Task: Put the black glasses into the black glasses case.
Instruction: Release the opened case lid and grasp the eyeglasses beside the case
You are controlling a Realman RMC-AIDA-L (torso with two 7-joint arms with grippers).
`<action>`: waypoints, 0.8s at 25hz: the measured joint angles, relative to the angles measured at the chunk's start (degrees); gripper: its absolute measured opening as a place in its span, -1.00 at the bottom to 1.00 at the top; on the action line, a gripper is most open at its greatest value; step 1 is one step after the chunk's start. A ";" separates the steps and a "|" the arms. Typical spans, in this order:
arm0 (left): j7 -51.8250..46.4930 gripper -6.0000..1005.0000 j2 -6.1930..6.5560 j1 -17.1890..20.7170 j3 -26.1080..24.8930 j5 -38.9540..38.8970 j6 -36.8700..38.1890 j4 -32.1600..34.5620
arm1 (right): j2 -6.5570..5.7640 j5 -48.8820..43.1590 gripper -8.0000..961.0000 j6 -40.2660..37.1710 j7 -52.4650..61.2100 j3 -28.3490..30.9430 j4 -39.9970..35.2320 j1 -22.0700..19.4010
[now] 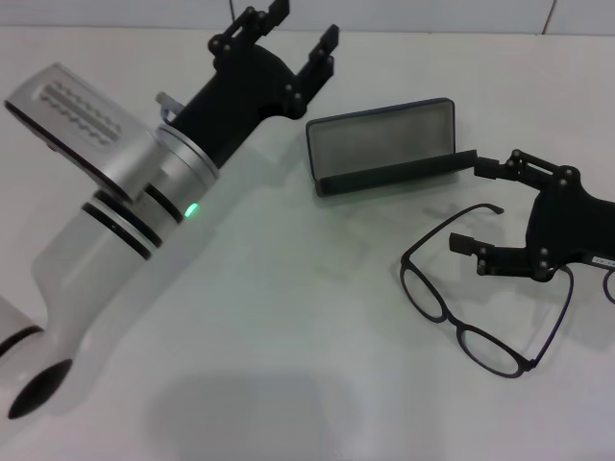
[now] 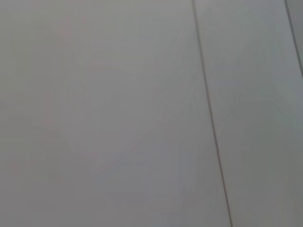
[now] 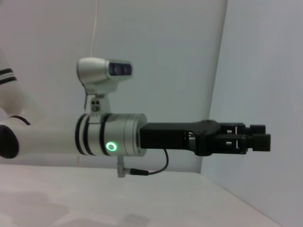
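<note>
One pair of black glasses [image 1: 485,303] and one black glasses case [image 1: 389,144] lie on the white counter [image 1: 288,317]. The case sits open toward the far side, its lid raised and the grey lining showing. The glasses rest nearer, to the right of the case and apart from it, lenses down on the counter with the temple arms unfolded.

The right pincer [image 1: 469,204] reaches in from the right edge, low over the glasses, its two fingers spread wide and grasping nothing; the upper fingertip [image 1: 483,166] is just beside the case's right end.

The left pincer [image 1: 291,40] is stretched out past the case's left end, fingers parted, empty, held above the counter.
</note>
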 joint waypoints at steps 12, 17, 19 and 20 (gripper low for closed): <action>1.19 0.30 0.19 2.96 -4.86 -4.81 -0.08 7.22 | 0.04 0.33 0.86 0.77 -2.24 0.23 2.22 0.81; -25.40 0.34 5.04 -6.45 -4.90 13.43 -5.91 2.06 | -0.03 0.30 0.86 0.98 -2.74 0.30 2.40 0.33; -42.83 0.36 7.16 -12.27 -4.97 26.44 -5.45 -3.76 | -0.03 0.18 0.86 0.97 -2.99 0.27 2.40 0.30; -51.12 0.37 7.52 -15.13 -5.03 32.17 -4.59 -7.20 | -0.04 0.15 0.86 0.94 -3.08 0.26 2.41 0.28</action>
